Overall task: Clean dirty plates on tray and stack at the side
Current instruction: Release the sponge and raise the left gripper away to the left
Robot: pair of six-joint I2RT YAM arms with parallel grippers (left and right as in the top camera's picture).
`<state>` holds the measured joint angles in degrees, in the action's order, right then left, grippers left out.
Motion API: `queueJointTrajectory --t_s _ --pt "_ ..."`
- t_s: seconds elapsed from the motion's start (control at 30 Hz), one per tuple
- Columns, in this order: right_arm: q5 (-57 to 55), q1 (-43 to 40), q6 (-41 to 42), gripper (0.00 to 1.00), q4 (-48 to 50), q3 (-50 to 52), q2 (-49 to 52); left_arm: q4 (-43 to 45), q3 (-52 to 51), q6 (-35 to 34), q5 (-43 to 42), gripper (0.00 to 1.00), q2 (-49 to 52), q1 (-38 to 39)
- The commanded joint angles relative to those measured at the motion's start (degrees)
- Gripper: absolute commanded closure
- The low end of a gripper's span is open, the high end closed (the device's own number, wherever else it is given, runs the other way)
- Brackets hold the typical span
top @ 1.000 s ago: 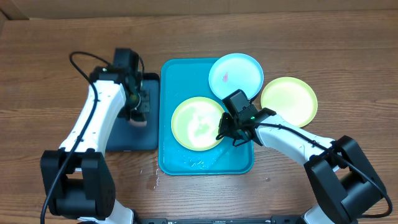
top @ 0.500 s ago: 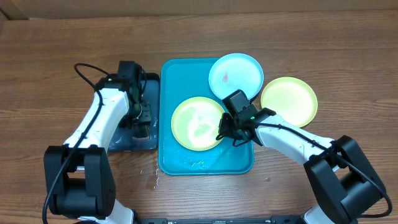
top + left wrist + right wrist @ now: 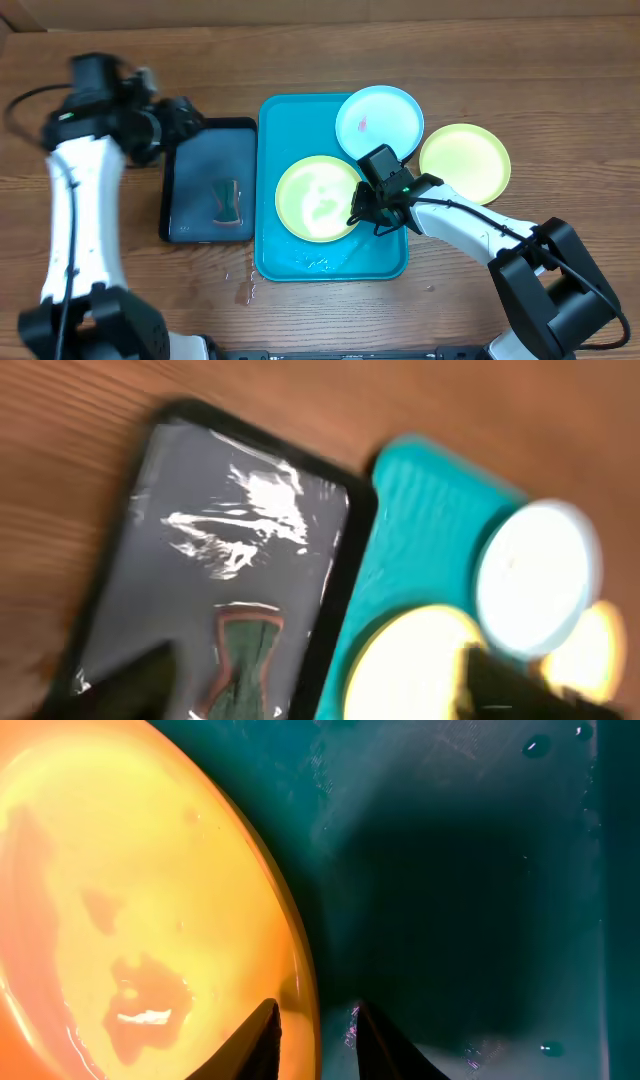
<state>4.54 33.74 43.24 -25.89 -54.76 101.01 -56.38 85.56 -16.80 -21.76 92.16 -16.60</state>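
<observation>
While your right gripper [image 3: 315,1032] straddles the rim of the yellow-green plate [image 3: 318,197] on the turquoise tray [image 3: 385,258], its jaws stand slightly apart (a gap shows beside the rim), gripping nothing. Your left gripper [image 3: 325,685] hangs wide open, empty, near the dark tray [image 3: 240,530].

A dark tray [image 3: 195,165] is laid flat on the wooden table [image 3: 320,50], left of centre, with its long side running near to far. Its surface is left wet and shiny, with glare streaked across the far half. A small hourglass-shaped green pad [image 3: 228,200] with a brownish edge is parked on its near right part. What it's made of can't be told. A few water drops [image 3: 246,288] are scattered on the table just off the tray's near right corner.
</observation>
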Motion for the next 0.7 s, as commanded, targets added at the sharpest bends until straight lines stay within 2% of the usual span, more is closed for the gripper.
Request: queueJointTrajectory --t_s 0.0,0.1,0.3,0.43,0.67 --pt "0.07 0.17 0.04 0.78 0.11 -0.63 1.09 -1.16 1.25 -4.15 -5.16 0.00 -2.29 -6.36" --pt "0.04 0.52 0.04 0.96 0.35 -0.63 1.20 -3.98 1.22 -4.22 -4.74 0.00 -2.16 -10.14" --pt "0.33 0.66 0.02 0.96 0.74 -0.79 1.14 -4.37 1.20 -4.22 0.31 0.00 -2.05 -12.63" --pt "5.35 -1.40 -0.04 0.96 -0.63 -2.99 -0.48 -4.39 1.20 -4.22 4.92 0.00 -2.05 -12.63" --pt "6.88 -4.35 -1.53 0.96 -11.10 -13.97 -4.48 -4.39 1.20 -4.22 5.84 0.00 -2.03 -12.63"
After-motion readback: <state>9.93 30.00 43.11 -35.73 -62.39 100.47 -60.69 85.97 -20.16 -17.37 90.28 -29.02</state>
